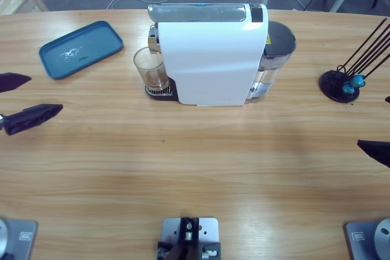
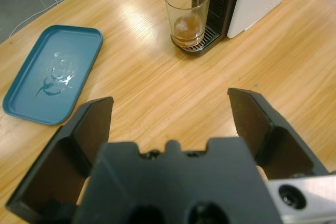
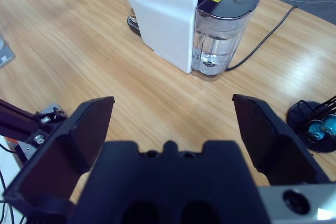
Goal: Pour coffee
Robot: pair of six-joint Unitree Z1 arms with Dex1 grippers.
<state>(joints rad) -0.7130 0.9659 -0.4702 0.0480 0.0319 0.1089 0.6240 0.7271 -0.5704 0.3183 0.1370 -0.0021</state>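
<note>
A clear glass stands on the drip tray under the spout of the white coffee machine. A shallow layer of brown coffee lies in its bottom, and a thin stream falls into it. My left gripper is open at the table's left edge, well short of the glass and holding nothing. At the right edge my right gripper is also open and empty, facing the machine's clear water tank.
A teal-blue tray lies at the back left, wet in the middle. A black capsule stand with teal capsules sits at the right. The machine's black cable runs off behind the tank.
</note>
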